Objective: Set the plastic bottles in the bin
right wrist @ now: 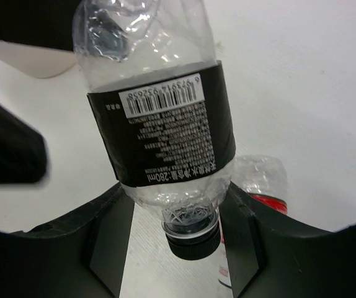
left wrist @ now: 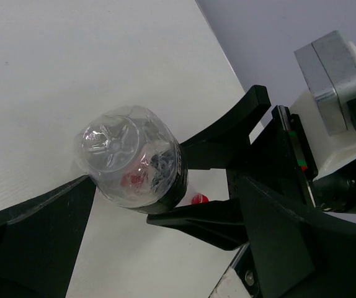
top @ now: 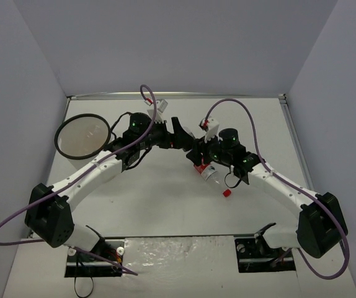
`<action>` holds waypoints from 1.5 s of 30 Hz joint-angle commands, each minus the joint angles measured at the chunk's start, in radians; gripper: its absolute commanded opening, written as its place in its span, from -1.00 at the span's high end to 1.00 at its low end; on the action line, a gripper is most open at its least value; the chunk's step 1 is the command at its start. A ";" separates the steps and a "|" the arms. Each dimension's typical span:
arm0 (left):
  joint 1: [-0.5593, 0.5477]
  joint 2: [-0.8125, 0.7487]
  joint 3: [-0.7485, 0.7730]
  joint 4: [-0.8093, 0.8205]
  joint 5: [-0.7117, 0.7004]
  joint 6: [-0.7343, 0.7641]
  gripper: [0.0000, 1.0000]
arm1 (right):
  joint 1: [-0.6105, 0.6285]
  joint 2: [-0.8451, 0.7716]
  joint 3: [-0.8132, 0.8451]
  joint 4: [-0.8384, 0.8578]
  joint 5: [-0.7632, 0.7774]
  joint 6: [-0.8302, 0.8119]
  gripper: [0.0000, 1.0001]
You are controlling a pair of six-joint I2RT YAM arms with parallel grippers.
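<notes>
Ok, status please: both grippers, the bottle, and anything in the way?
Right gripper shut on black-labelled bottle. Left gripper open at its base. Red-labelled bottle lies on table below.

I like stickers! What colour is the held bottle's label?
The label on the bottle is black; right wrist view best.

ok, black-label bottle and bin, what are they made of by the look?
Black-label bottle: thin clear plastic, glossy. The walls are see-through, creased and dented. The label looks like printed black film. The black cap is ribbed, probably harder plastic.
Bin: likely translucent white plastic, going by the milky wall. The thin black rim's material is unclear from above.
</notes>
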 commanded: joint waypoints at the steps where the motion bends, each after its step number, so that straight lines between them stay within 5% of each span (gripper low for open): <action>1: -0.046 -0.022 0.055 0.123 -0.040 -0.042 -0.94 | 0.016 -0.043 0.019 0.155 -0.100 -0.015 0.35; 11: -0.063 -0.026 0.055 0.097 -0.113 -0.021 -0.93 | 0.017 -0.225 -0.098 0.327 -0.106 0.049 0.36; 13: -0.064 -0.024 0.055 0.097 -0.114 -0.022 -0.80 | 0.018 -0.232 -0.100 0.331 -0.117 0.055 0.36; 18: -0.066 -0.033 0.046 0.117 -0.106 -0.030 0.01 | 0.017 -0.212 -0.094 0.313 -0.112 0.055 0.34; 22: -0.066 -0.044 0.036 0.131 -0.112 -0.033 0.42 | 0.018 -0.191 -0.088 0.271 -0.060 0.029 0.11; 25: -0.065 -0.047 0.040 0.129 -0.140 -0.025 0.68 | 0.017 -0.171 -0.076 0.238 -0.039 0.031 -0.46; 29: -0.062 -0.043 0.080 0.076 -0.171 0.002 0.97 | 0.018 -0.164 -0.066 0.211 -0.010 0.046 -0.92; 45: 0.119 -0.252 0.133 -0.175 -0.388 0.188 1.00 | 0.012 -0.234 -0.055 0.039 0.274 0.041 -1.00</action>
